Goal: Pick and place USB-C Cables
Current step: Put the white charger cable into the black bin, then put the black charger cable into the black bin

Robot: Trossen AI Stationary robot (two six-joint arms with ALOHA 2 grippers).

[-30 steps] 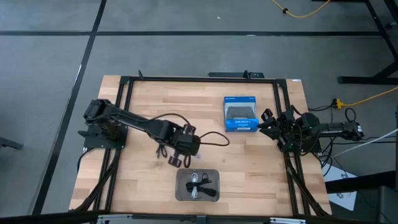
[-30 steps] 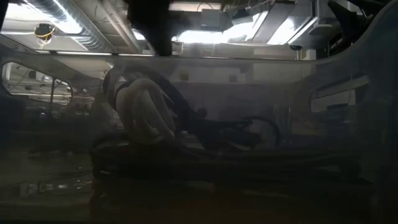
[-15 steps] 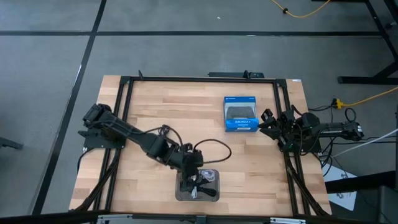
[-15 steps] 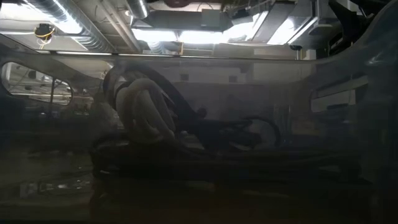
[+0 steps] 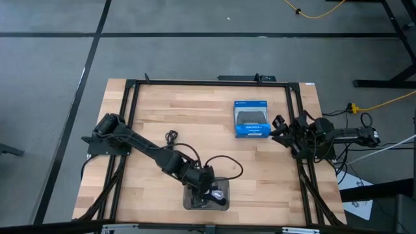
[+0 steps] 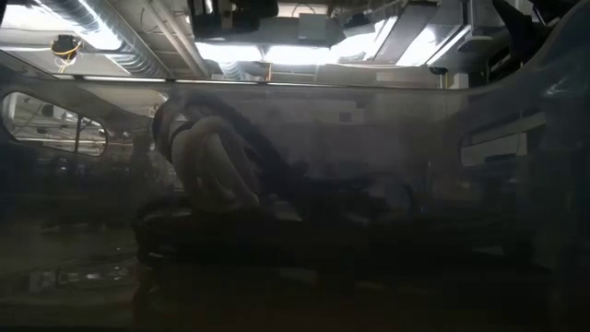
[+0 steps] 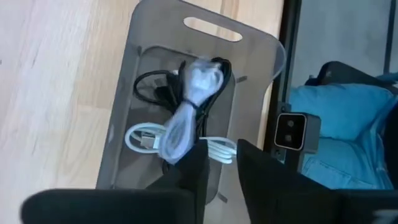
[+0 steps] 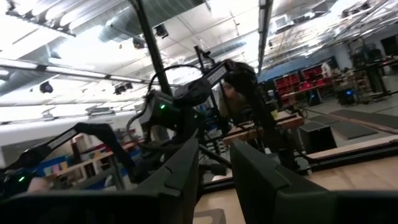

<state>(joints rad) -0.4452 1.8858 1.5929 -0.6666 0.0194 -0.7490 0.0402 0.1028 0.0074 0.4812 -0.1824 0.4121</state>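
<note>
A grey tray (image 5: 224,205) sits near the table's near edge. In it lie a silvery-white USB-C cable bundle (image 7: 186,102), a separate white cable (image 7: 142,139), and a black cable (image 7: 152,84). The low view shows the white cable (image 6: 212,171) through the tray wall. A bundle of my left arm's own wiring hangs over the bare wood left of centre. My left gripper (image 5: 209,193) (image 7: 222,152) hovers over the tray with its fingers only slightly open and nothing visible between them. My right gripper (image 5: 276,128) (image 8: 214,146) waits, open, at the right edge beside the blue box.
A blue box (image 5: 251,119) lies flat on the far right part of the table. A black frame (image 5: 208,82) runs around the tabletop. The left arm's own wiring loops (image 5: 227,164) above the tray. Bare wood stretches between the box and the tray.
My left gripper has swung from the table's middle toward the near edge and somewhat right, ending over the tray. The arm has stretched out, its own bundled wiring moving along with it. The silvery-white cable bundle has been let go into the tray.
</note>
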